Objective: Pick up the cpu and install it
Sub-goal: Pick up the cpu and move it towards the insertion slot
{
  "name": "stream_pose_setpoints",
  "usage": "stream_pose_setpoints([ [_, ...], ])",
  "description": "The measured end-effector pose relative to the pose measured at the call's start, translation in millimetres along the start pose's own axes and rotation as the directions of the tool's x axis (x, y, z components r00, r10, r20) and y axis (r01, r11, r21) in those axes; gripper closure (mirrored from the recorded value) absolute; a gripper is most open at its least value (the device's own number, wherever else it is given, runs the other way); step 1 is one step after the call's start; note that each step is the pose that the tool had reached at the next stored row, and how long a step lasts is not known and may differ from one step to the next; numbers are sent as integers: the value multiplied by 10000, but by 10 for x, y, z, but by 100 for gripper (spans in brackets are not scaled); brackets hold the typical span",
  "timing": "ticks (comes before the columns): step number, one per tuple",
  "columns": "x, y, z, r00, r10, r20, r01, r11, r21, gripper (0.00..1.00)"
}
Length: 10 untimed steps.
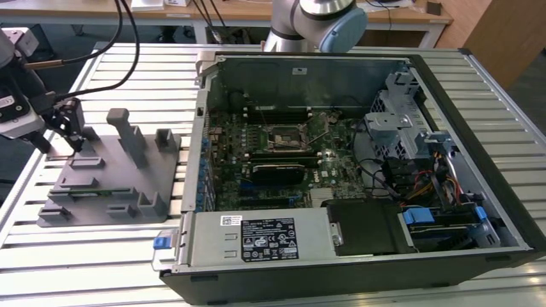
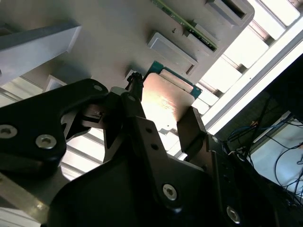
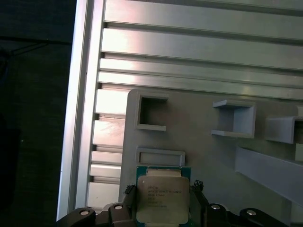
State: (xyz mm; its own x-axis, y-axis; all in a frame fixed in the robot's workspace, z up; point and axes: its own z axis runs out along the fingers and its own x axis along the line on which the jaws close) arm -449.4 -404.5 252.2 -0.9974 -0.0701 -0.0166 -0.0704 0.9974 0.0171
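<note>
In both wrist views the cpu (image 3: pixel 163 191) (image 2: pixel 166 94), a small square chip with a silvery top and green edge, sits between my two black fingers, which press on its opposite sides. My gripper (image 3: pixel 163 201) (image 2: pixel 163 111) is shut on it, just over the grey plastic fixture (image 3: pixel 199 156). In the exterior view the gripper (image 1: pixel 64 144) hangs over the far-left corner of that fixture (image 1: pixel 111 185), at the exterior view's left. The dark square socket (image 1: pixel 284 135) with its metal frame lies on the motherboard inside the open computer case (image 1: pixel 358 70), well to the exterior view's right of the gripper.
The fixture has tall grey posts (image 1: pixel 128 137) and low pockets, and a green memory stick (image 1: pixel 94 190) lies in it. Everything rests on a slatted aluminium table (image 1: pixel 85 256). Drive cages and cables (image 1: pixel 410 147) crowd the case's right side. The arm's base (image 1: pixel 311 25) stands behind the case.
</note>
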Motion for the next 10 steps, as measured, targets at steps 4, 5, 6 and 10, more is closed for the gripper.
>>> stream_pose_setpoints([
  [4, -1, 5, -11, 10000, 0, -2, 0, 10000, 18, 46],
  [5, -1, 6, -14, 10000, 0, -1, 0, 10000, 21, 46],
  [6, -1, 6, -19, 10000, 0, -2, 0, 10000, 25, 46],
  [10, -1, 10, -41, 10000, 0, -3, 0, 10000, 32, 46],
])
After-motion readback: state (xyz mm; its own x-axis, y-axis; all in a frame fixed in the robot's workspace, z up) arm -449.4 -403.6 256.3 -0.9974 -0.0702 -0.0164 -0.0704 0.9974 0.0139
